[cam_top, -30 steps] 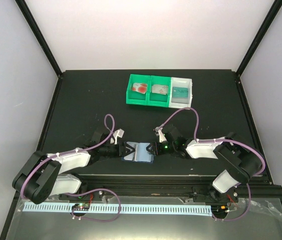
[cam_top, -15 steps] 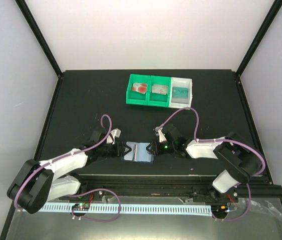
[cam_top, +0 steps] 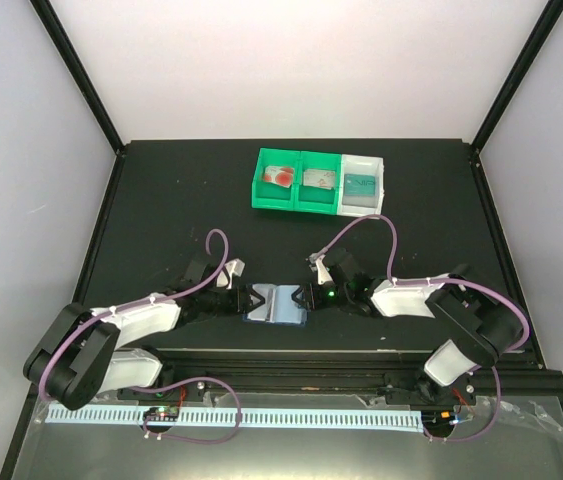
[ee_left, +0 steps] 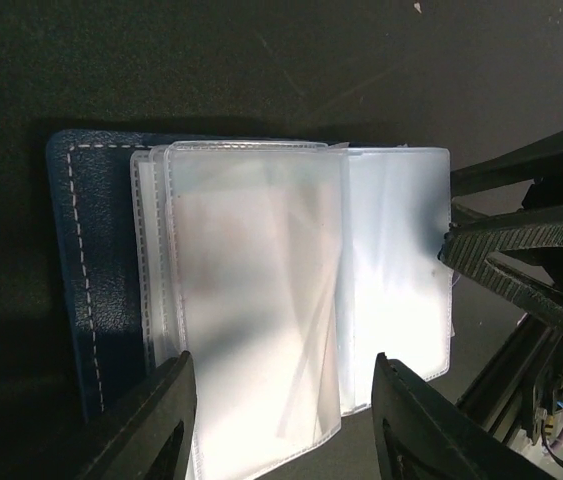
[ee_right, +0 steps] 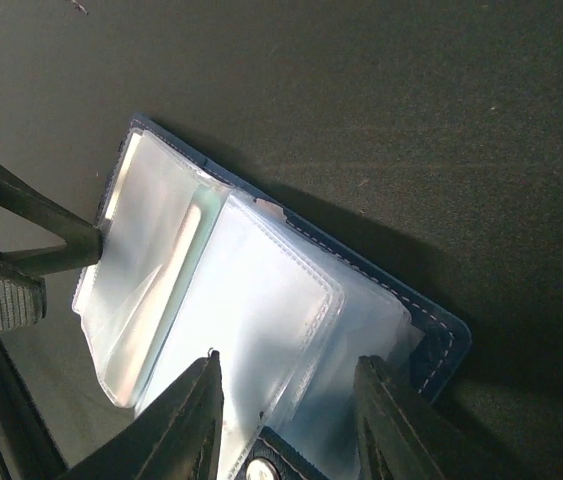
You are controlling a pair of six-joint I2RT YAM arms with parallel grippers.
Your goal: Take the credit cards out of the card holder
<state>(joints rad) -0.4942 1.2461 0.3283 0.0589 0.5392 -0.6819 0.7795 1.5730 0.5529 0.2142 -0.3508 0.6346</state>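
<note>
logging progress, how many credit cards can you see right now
3: white card with red circles in the left green bin, greyish card in the middle green bin, teal card in the white bin. The card holder's cloudy pockets could hide more.

From above, soft even light washes the pale walls (cam_top: 301, 70) almost white, while the black table (cam_top: 161, 220) swallows detail. No blur there. At my left wrist the holder (ee_left: 91, 290) glares: its clear pockets (ee_left: 261, 300) blow out to milky white, the navy cover stays dim, and my left gripper (ee_left: 283, 368) is two dark, out-of-focus shapes. At my right wrist the pockets glow more gently, a deep shadow hugs the holder's far edge, and my right gripper (ee_right: 286, 358) is blurred.
</note>
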